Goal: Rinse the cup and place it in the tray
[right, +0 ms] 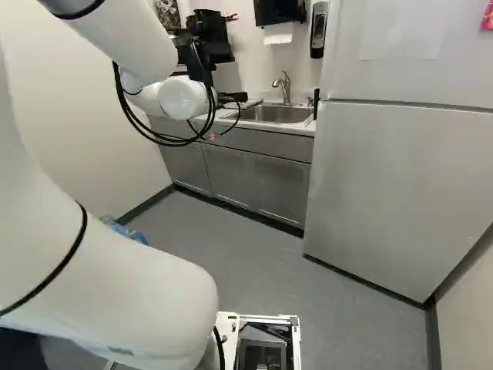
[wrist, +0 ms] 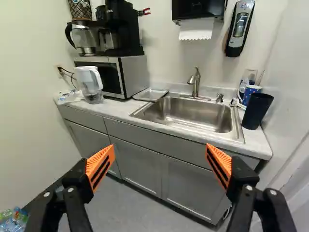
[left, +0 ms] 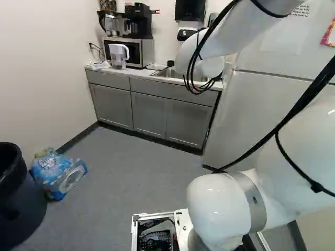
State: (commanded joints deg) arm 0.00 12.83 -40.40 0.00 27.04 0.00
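Observation:
In the right base view my gripper [right: 233, 98] is a small dark shape beyond the arm's white wrist, in front of the counter. Seen from the wrist, the gripper [wrist: 159, 166] stands wide open, nothing between its orange pads. A dark, tapered cup [wrist: 257, 111] stands upright on the counter beside the sink, at the refrigerator end. Behind it is a blue cup with white dots [wrist: 251, 92]. The steel sink [wrist: 193, 113] with its faucet [wrist: 194, 83] lies beyond the fingers. A shallow metal tray [wrist: 150, 94] rests between sink and microwave.
A microwave [wrist: 113, 75] carries a coffee maker [wrist: 118, 29]; a white-lidded pitcher [wrist: 90, 83] stands beside it. The white refrigerator [right: 393, 185] adjoins the counter. On the floor lie wrapped bottles [left: 56, 172] by a black bin [left: 18, 193]. A towel dispenser [wrist: 198, 9] hangs above the sink.

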